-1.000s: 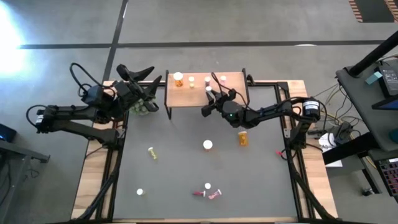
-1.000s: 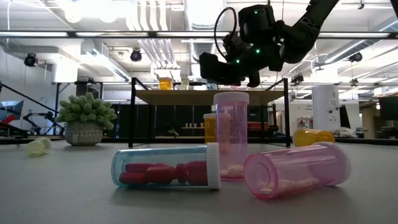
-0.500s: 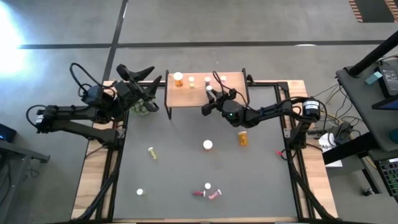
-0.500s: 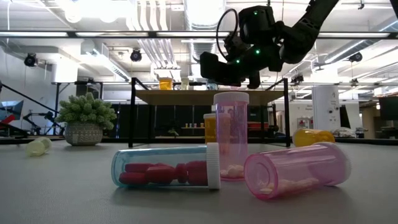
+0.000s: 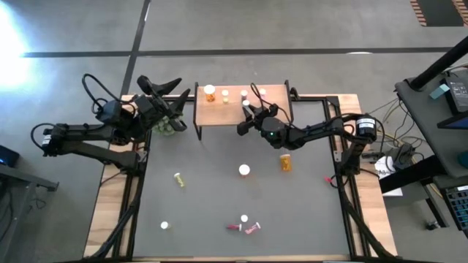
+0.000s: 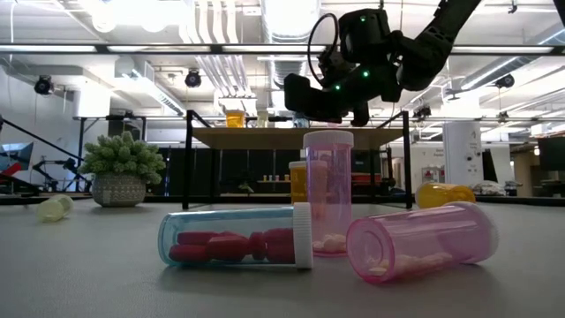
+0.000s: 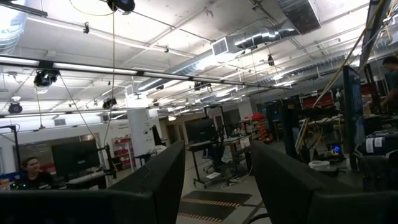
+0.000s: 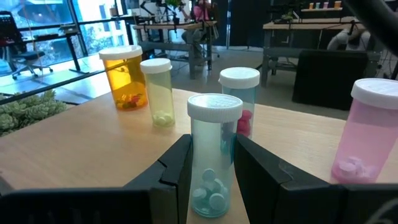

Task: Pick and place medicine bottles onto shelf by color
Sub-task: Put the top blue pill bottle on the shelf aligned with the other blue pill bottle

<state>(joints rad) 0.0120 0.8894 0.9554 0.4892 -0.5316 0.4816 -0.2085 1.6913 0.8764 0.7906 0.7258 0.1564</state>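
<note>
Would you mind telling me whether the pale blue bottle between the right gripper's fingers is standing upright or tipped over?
Upright: the pale blue bottle stands on the shelf, white cap on top, pills settled at its base, between the right gripper's fingers.

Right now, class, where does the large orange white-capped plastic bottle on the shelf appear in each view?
High view: large orange bottle at the left end of the light-wood shelf.
Low view: small, on the shelf top, left of centre.
Left wrist view: not in it.
Right wrist view: beside the yellowish bottle, beyond the pale-blue bottle gripped by the right hand.
Shared landmark: the shelf.
</note>
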